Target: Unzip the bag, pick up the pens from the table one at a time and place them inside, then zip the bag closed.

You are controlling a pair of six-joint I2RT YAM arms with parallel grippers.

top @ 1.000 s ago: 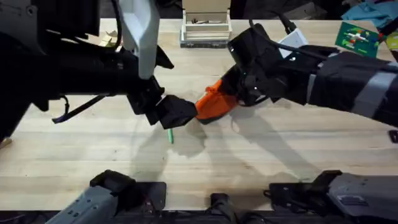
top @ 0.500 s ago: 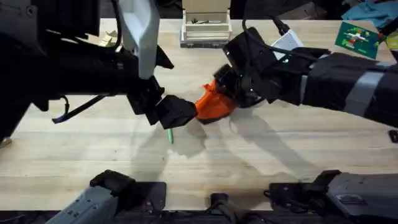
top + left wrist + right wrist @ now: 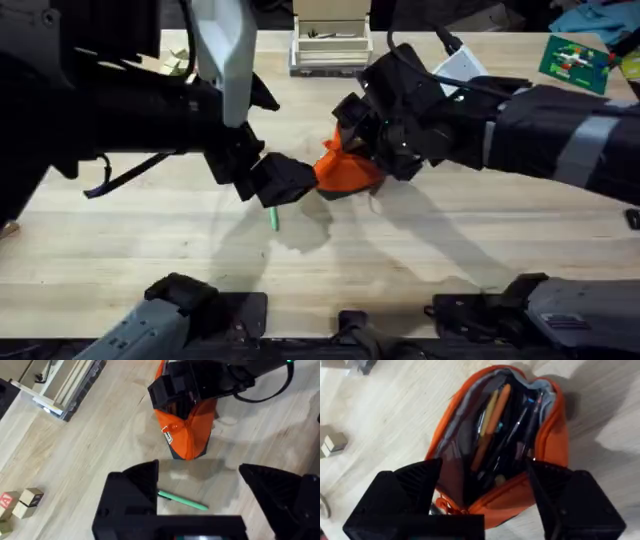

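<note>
Right arm has opened its gripper over the bag since a second ago, now covering more of it; left arm hasn't budged.

Table [image 3: 450, 250] is pale wood planks. Bag [image 3: 345, 170] sits mid-table, orange, unzipped, mouth gaping with several pens already standing inside. Right gripper [image 3: 482, 497] hangs directly above the opening, fingers spread wide, holding nothing. Left gripper [image 3: 200, 495] hovers just left of the bag, fingers also apart and empty. Green pen [image 3: 183, 500] lies flat on the table, on the near side of the bag, under the left gripper.

Risk, my read: the right fingers could snag the soft rim and tip or drag the bag; the left gripper coming down off-centre could roll the thin pen away.
</note>
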